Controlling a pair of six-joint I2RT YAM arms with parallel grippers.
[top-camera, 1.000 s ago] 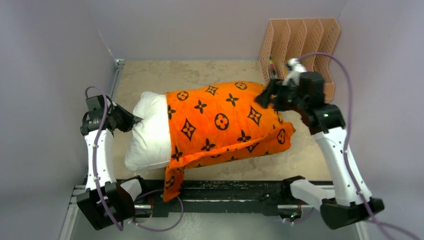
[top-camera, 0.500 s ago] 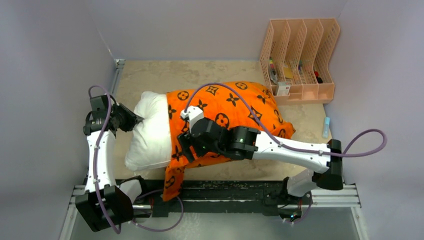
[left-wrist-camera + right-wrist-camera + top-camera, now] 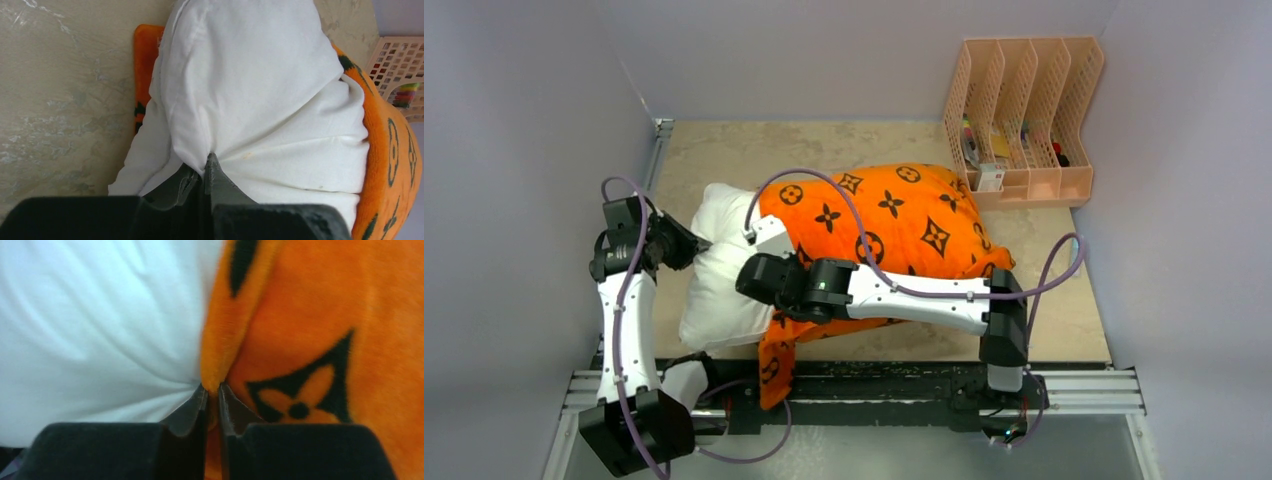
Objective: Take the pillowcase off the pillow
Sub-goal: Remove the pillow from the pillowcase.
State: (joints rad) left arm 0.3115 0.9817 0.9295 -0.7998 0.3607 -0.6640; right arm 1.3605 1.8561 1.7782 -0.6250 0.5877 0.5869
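Note:
The white pillow (image 3: 719,270) lies across the table with its left end bare. The orange pillowcase (image 3: 894,215) with black motifs covers its middle and right part, and a flap (image 3: 774,360) hangs over the front edge. My left gripper (image 3: 692,243) is shut on a pinch of the pillow (image 3: 260,100) at its left end (image 3: 206,159). My right gripper (image 3: 759,275) reaches across from the right and is shut on the open hem of the pillowcase (image 3: 220,340), the orange edge pinched between the fingertips (image 3: 212,388) beside bare white pillow (image 3: 100,325).
A peach plastic file rack (image 3: 1024,110) with small items stands at the back right. Grey walls close in left, back and right. A black rail (image 3: 874,385) runs along the near edge. A purple cable (image 3: 824,190) arcs over the pillowcase.
My right arm swung from the far right corner by the rack across to the pillowcase's open left edge and closed on its hem. The left gripper stayed shut on the pillow.

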